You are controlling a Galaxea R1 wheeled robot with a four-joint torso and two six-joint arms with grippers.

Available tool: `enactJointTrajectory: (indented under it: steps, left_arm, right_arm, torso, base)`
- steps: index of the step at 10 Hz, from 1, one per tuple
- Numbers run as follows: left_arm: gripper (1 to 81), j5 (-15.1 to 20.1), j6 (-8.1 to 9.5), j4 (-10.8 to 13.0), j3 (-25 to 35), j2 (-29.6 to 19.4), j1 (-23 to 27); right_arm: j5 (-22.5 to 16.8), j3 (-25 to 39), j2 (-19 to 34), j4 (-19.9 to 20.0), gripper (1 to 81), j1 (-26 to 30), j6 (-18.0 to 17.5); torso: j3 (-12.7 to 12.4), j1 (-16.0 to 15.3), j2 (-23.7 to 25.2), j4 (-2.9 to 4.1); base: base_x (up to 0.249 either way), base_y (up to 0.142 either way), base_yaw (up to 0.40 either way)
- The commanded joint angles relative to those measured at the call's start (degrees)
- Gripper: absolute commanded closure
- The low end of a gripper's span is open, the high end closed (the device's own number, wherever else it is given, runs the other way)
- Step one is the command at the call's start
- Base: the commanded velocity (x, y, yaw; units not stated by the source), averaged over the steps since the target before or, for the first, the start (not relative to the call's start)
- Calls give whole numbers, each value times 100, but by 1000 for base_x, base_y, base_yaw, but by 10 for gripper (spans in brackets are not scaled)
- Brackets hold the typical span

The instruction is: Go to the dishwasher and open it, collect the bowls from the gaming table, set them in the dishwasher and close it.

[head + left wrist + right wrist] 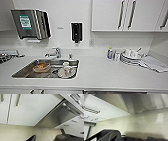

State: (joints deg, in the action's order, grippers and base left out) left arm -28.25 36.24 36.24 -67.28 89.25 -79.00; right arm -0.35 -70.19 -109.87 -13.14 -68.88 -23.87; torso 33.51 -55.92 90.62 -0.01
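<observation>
1. Dispenser for paper towels hangs at the upper left of the head view, on the white wall.
2. A steel sink sits lower left of centre in the white counter; it holds a tub with something orange and a cup on a plate.
3. A tap stands behind the sink, and a dark soap dispenser hangs at upper centre.
4. White cabinets with vertical handles fill the upper right.
5. Stacked white dishes with cups sit at the right, a cloth beside them.
6. In the left wrist view the dishwasher, steel-fronted with its bar handle, lies right of centre, door shut, beside white doors.
7. The right wrist view shows pale floor and cabinet fronts.
8. Whether either gripper is wide or narrow, I cannot tell.
</observation>
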Motion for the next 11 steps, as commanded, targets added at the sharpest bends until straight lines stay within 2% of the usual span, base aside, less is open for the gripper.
enactJointTrajectory:
  steps: [1, 2, 3, 4, 5, 6, 7, 8, 9, 10, 11]
  left_arm:
    - [10, 4, 14, 102, 57, -337, 310]
    - [10, -155, 14, 102, 39, -319, 310]
    - [10, -260, 14, 111, 39, -328, 318]
    - [10, -278, 14, 111, 48, -372, 318]
    - [10, -357, 50, 111, 39, -460, 319]
    - [10, -717, 111, 111, -49, -539, 318]
    - [10, -1148, 339, 111, -286, -627, 353]
    - [10, -1482, 902, 278, -637, -723, 537]
    - [10, -1535, 1570, 709, -963, -776, 836]
    - [10, -1552, 2636, 1557, -1452, -767, 1213]
    - [10, -1595, 3294, 2090, -1698, -759, 1562]
  right_arm:
    - [-167, 191, 332, 57, 10, 440, -4]
    - [-167, 200, 340, 57, 10, 440, -4]
    - [-167, 209, 349, 49, 10, 440, -4]
    - [-167, 235, 358, 49, 10, 449, -4]
    - [-158, 253, 367, 49, 10, 449, -4]
    - [-158, 253, 349, 49, 10, 483, -4]
    - [-158, 270, 349, 49, 10, 501, 5]
    - [-158, 279, 323, 5, 10, 502, 5]
    - [-132, 279, 314, -13, 10, 501, 5]
    - [-114, 305, 314, -31, 10, 527, 14]
    - [-122, 323, 305, -4, 10, 598, 14]
  torso:
    - [278, 9, -22, 0]
    - [559, -28, 61, 0]
    - [631, -48, 116, 0]
    - [232, -63, 147, 0]
    - [400, -76, 158, 0]
    - [477, -85, 160, 0]
    - [523, -87, 160, 0]
    - [531, -89, 160, 0]
    - [527, -89, 162, 0]
    - [529, -89, 162, 0]
    - [529, -89, 162, 0]
  base:
    - [0, 0, 0]
    - [0, 0, 0]
    - [0, 0, 0]
    - [0, 0, 0]
    - [0, 0, 0]
    - [0, 0, 0]
    - [0, 0, 0]
    - [0, 0, 0]
    - [0, 0, 0]
    - [0, 0, 0]
    - [0, 0, 0]
